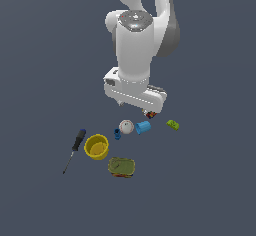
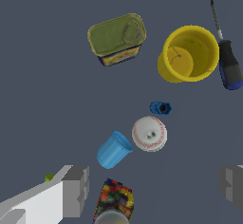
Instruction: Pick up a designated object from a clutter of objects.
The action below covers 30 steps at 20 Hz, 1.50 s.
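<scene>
Blue: one cup (image 2: pixel 114 149), one small piece (image 2: pixel 161 107).

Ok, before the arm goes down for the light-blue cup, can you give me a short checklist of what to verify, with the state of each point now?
1. Gripper open: ok, the two fingers stand wide apart in the wrist view.
2. Light-blue cup in view and free: ok, nothing holds it; it lies tipped on its side.
3. Gripper centred over the cup: not ok, the cup sits nearer one finger than the middle.
4. Room beside the cup: not ok, the baseball lies very close; touching or not, cannot tell.
5. Colourful can close below the gripper: cannot tell if a finger would hit it.
6. Small dark-blue piece not mistaken for the target: ok, it lies apart, beyond the baseball.
</scene>
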Motion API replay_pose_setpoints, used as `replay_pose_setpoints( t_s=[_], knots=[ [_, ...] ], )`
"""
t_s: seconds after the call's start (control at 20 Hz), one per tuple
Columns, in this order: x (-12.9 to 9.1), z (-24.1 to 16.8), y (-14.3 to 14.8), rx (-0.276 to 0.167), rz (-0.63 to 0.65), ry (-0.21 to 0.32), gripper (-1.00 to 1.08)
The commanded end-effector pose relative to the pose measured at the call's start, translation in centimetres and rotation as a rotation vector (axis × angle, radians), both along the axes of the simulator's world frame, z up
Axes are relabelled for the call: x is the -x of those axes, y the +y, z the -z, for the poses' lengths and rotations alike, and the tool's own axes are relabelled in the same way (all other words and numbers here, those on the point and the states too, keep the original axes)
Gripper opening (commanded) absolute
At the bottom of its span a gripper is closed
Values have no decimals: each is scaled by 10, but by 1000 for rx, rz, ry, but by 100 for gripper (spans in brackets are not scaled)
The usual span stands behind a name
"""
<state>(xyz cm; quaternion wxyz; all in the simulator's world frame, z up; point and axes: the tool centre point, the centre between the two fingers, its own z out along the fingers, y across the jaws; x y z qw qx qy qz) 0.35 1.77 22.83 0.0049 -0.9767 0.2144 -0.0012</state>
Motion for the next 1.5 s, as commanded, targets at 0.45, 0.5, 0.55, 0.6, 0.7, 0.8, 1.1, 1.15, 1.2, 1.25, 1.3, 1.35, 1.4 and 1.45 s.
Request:
replay_pose_setpoints(
  t_s=[0.45, 0.5, 0.55, 0.6, 0.7, 0.8, 1.1, 1.15, 1.2, 1.25, 1.3, 1.35, 1.4, 1.45],
  knots=[
    [6, 53, 23, 3, 252, 3, 100],
    [7, 57, 25, 3, 274, 4, 100],
    [8, 62, 27, 3, 296, 4, 100],
    [9, 66, 28, 3, 318, 4, 100],
    [11, 75, 32, 4, 361, 5, 100],
    [14, 84, 36, 4, 405, 5, 100],
    [22, 109, 47, 6, 534, 6, 100],
    [23, 113, 48, 6, 554, 6, 100],
    [25, 117, 50, 6, 572, 6, 100],
    [26, 120, 51, 6, 589, 7, 100],
    [27, 123, 52, 6, 605, 7, 100],
    [28, 126, 53, 6, 620, 7, 100],
    [29, 129, 55, 6, 634, 7, 100],
    [30, 131, 56, 7, 647, 7, 100]
  ],
)
